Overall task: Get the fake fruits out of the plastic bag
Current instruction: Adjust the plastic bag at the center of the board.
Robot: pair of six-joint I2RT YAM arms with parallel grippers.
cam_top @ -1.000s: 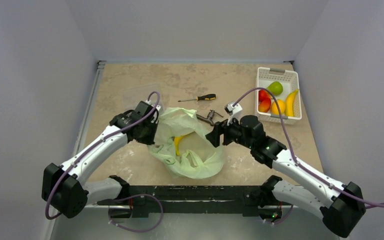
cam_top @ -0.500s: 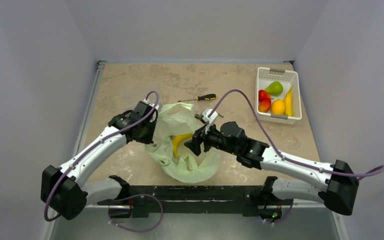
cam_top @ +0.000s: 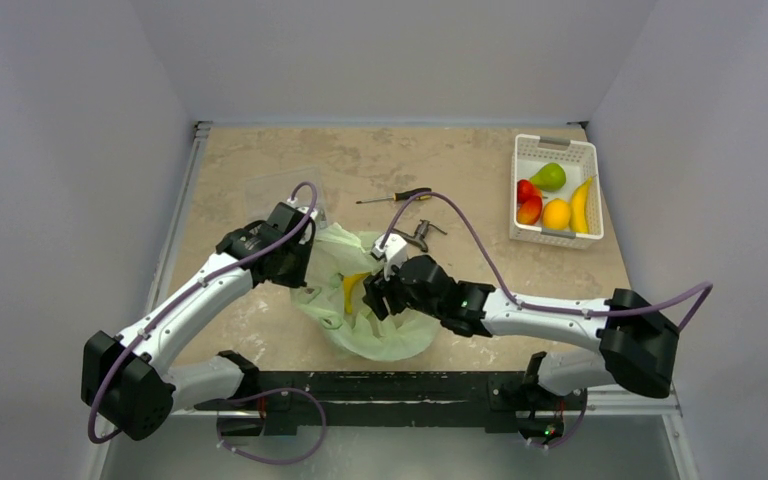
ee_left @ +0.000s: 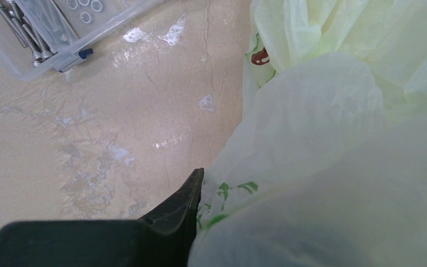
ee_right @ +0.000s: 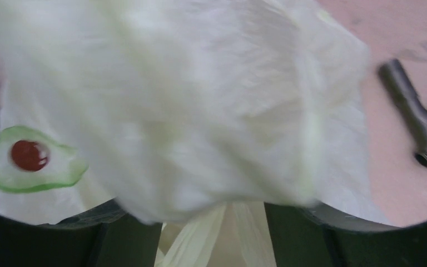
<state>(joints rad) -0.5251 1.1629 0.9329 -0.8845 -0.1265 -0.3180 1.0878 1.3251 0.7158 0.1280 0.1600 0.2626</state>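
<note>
Table: a beige, marbled, stone-look tabletop (cam_top: 260,160) with a metal rail along its left edge.
Near middle: a crinkly pale yellow-green plastic bag (cam_top: 390,340) sits crumpled on it.
Far middle: a yellow-and-black-handled screwdriver (cam_top: 395,196) lies flat beyond the bag.
Between them: a small grey T-shaped metal fitting (cam_top: 422,234).
Far right: a white slotted plastic basket (cam_top: 560,147).
Left of the bag: a clear plastic box of bolts and washers (ee_left: 61,28).
</note>
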